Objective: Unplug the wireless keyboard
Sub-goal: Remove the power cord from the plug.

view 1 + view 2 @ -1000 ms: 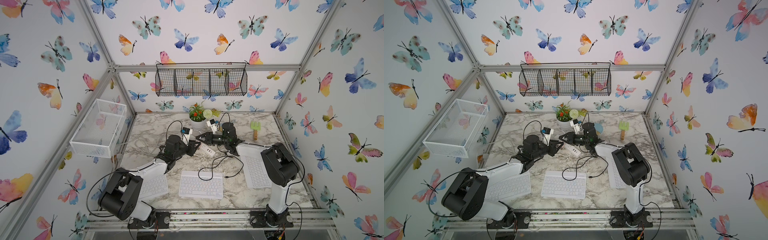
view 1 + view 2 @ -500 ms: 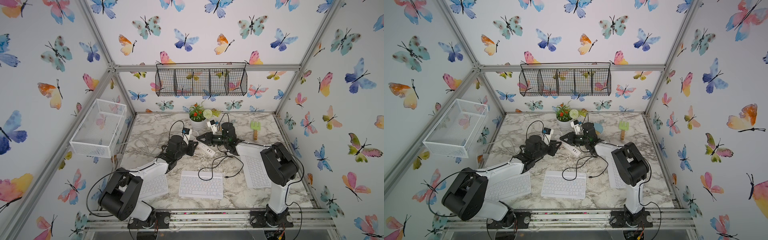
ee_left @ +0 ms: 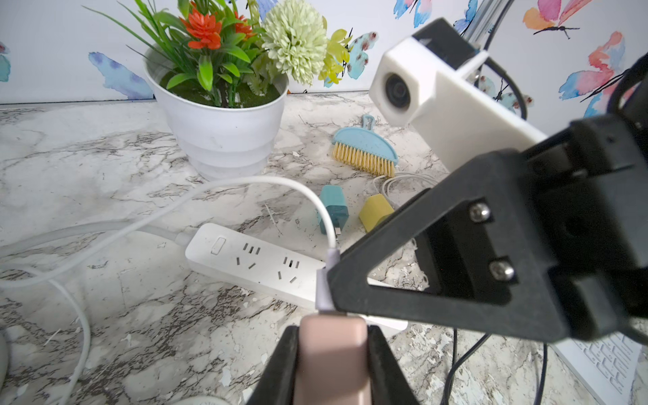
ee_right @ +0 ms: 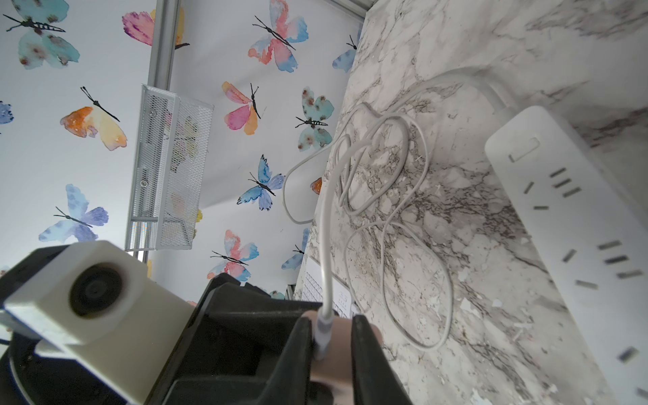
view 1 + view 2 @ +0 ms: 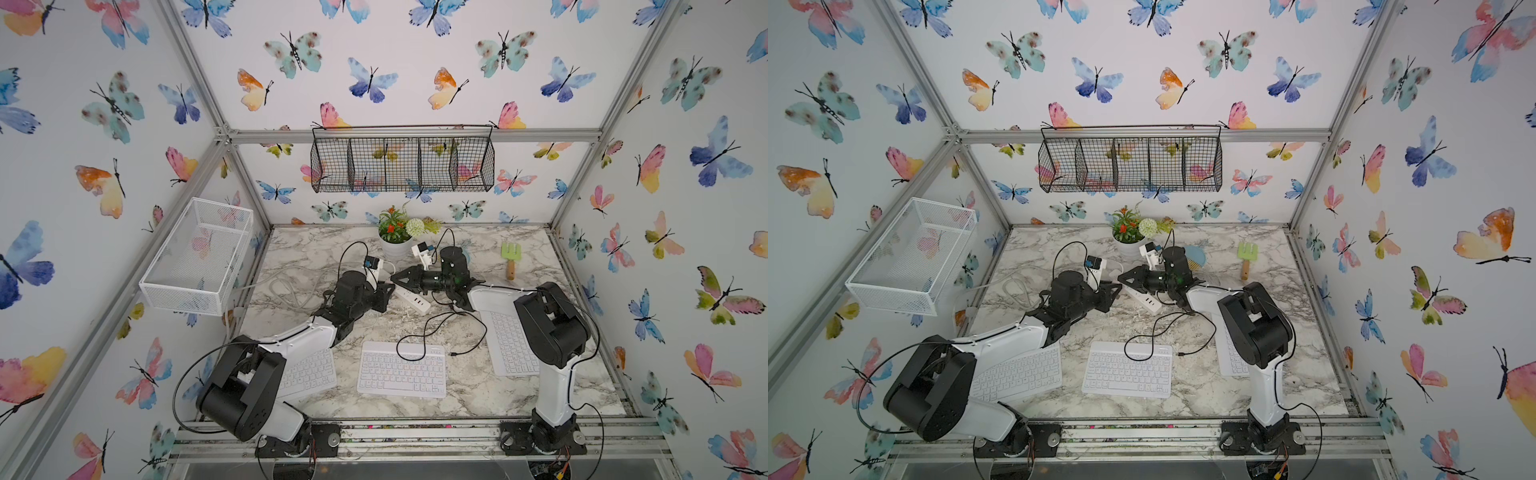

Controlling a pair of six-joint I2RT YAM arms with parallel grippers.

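Note:
The wireless keyboard (image 5: 401, 370) (image 5: 1127, 370) lies flat at the front middle of the marble table, with a black cable (image 5: 419, 332) looped over its far edge. Behind it, over the white power strip (image 5: 411, 298) (image 3: 252, 259), my left gripper (image 3: 331, 336) (image 5: 390, 289) is shut on a pink charger block (image 3: 331, 354) (image 4: 338, 350). A white cable's plug (image 3: 322, 294) (image 4: 322, 336) sits in that block. My right gripper (image 4: 331, 322) (image 5: 395, 279) stands narrowly open around the plug; one finger touches it and the other stands apart.
Two plain white keyboards (image 5: 307, 372) (image 5: 509, 345) lie partly under the arms. A coil of white cable (image 5: 286, 286) lies at left. A flower pot (image 5: 392, 245), brush (image 3: 364, 147), teal charger (image 3: 333, 210), yellow charger (image 3: 375, 210) and green garden fork (image 5: 510, 257) stand at the back.
The right gripper's jaws have narrowed around the plug. Both arms have stayed almost in place, and the left grip on the pink block is unchanged.

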